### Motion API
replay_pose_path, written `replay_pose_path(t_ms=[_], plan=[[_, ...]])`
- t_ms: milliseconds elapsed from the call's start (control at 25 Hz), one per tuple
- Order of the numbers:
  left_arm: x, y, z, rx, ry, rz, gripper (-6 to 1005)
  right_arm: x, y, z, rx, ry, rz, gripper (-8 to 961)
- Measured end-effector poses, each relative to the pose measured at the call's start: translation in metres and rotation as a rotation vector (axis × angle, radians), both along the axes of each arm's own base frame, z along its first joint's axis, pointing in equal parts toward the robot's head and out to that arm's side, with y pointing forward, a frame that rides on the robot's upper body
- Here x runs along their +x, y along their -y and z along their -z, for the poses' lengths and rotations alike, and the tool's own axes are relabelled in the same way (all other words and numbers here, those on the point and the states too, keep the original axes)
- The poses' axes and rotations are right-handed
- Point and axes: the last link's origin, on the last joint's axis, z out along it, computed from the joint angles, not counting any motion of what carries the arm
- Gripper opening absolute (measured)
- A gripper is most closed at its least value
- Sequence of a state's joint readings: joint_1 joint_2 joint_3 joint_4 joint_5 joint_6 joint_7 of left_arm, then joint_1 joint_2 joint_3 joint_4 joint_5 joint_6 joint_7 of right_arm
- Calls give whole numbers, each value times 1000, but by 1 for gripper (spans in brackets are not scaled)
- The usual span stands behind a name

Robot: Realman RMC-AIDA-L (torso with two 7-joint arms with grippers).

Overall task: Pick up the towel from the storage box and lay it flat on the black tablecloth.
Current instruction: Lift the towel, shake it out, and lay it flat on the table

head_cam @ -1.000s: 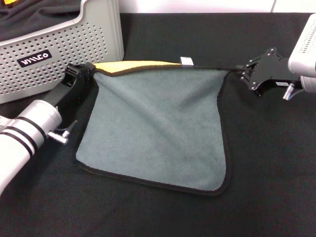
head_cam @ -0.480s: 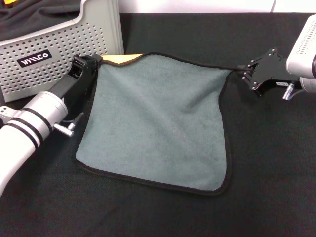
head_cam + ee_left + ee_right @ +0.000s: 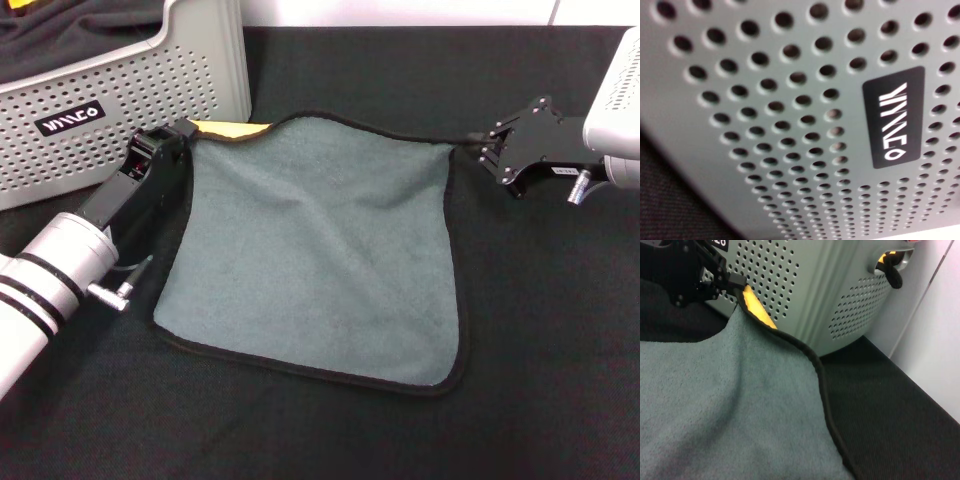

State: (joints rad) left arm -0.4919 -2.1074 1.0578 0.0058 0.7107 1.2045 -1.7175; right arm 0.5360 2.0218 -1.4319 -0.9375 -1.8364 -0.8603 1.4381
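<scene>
Table covered by the black tablecloth [image 3: 400, 70], matte, fine weave; a white wall strip runs along the far edge.

Towel [image 3: 320, 250]: one, roughly square, grey-green fleece face up, black stitched border all round. It lies spread on the tablecloth, out of the storage box, near edge flat. The far left corner is folded over, showing the yellow-orange reverse. Faint creases run down from the far corners.

Storage box [image 3: 130, 90]: one, light grey plastic, sides perforated with rows of round holes, rounded rim, one black label [image 3: 70, 120] with white lettering. It stands at the far left of the table, just beside the towel's far left corner. Dark cloth sits inside it.

Tools: two. Left tool [image 3: 183, 133], black, on a silver-and-white arm, is clenched on the towel's far left corner. Right tool [image 3: 480, 148], black, sits at the towel's far right corner, pinching its border.

View differences:
- Left wrist view shows only the box wall [image 3: 765, 125] close up, with its label [image 3: 895, 117] and a sliver of black cloth; no towel, no fingers.
- Right wrist view shows the towel's fleece nap [image 3: 715, 405], the border curving across, the yellow fold, and the left tool [image 3: 732, 282] beyond it gripping the corner. It also shows the box's end wall [image 3: 830, 295] and a handle cutout with a black-and-orange item poking out, not seen from the head.
</scene>
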Motion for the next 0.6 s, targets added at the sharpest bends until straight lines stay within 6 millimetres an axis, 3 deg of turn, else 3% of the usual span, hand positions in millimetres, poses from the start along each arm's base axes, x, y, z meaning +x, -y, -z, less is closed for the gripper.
replay_pose_path(t_ms=[400, 600], plan=[[22, -22, 14, -32, -84, 48, 12, -2, -7, 8, -13, 5, 12, 82], [22, -30, 17, -43, -118, 21, 12, -4, -12, 12, -14, 14, 20, 84]])
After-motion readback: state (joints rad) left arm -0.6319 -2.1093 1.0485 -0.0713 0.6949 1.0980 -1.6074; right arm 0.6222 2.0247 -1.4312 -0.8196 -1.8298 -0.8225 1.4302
